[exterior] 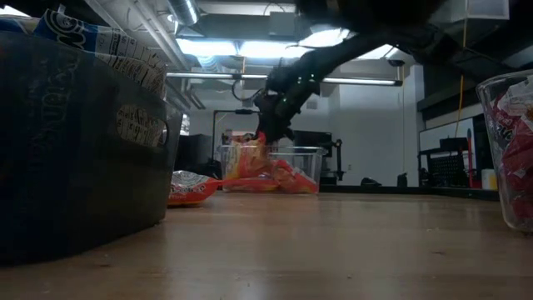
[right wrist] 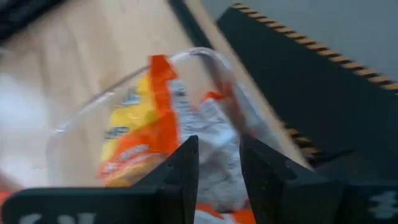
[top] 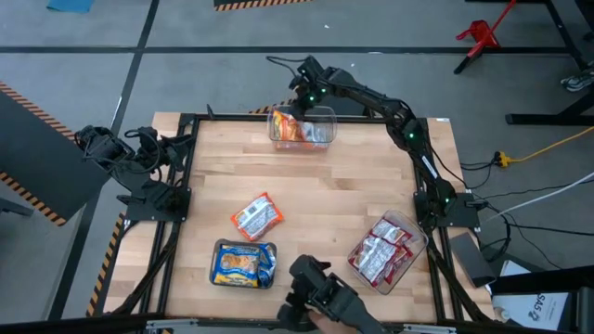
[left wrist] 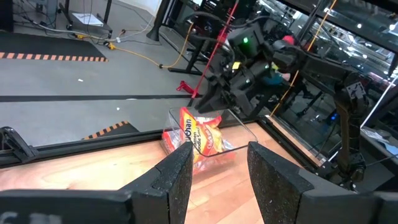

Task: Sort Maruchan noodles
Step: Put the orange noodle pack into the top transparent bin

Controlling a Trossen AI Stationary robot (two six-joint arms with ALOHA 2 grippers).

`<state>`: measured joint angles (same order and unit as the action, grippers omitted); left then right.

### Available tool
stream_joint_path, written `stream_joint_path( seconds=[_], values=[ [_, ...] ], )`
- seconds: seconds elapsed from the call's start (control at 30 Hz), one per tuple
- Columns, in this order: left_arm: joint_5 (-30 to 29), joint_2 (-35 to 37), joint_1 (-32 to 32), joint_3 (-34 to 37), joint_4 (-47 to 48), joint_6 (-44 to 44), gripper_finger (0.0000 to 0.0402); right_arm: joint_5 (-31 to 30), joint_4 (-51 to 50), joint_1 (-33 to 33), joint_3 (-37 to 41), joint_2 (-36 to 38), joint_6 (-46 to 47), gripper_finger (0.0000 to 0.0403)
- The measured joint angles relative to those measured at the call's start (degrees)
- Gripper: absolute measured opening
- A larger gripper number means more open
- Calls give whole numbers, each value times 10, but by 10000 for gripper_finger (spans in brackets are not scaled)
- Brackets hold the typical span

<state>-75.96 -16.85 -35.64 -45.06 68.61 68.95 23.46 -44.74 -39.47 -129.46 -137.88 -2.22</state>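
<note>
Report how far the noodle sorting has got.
Done: orange packets sit in the far tub, red-and-white packets fill the right tub, blue-and-yellow packets fill the near container. In hand: the right gripper hovers open above the far tub. Left: one loose packet mid-table.

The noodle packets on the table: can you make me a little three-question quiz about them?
1. True or false: the loose orange packet lies inside a tub.
2. Which end effector hangs over the far clear tub? A) left B) right
3. Fill in: the tub by the right arm's base holds ____-and-white packets.

Key:
1. False; it lies on bare wood.
2. B; the right end effector hangs over the orange packets there, while the left end effector waits at the table's left edge.
3. Red.
</note>
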Motion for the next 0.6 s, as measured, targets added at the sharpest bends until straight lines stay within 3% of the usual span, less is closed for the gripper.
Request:
stream_joint_path(
  seconds=[0.17, 0.4, 0.6],
  values=[
    [0, 0, 0, 0, 0, 0, 147, -58, -39, 1, -50, -1, -38, 105],
    [0, 0, 0, 0, 0, -1, 147, 84, -79, 17, -47, 27, -78, 90],
    [-11, 0, 0, 0, 3, -1, 147, 68, -95, 55, -46, 17, -135, 65]
  ],
)
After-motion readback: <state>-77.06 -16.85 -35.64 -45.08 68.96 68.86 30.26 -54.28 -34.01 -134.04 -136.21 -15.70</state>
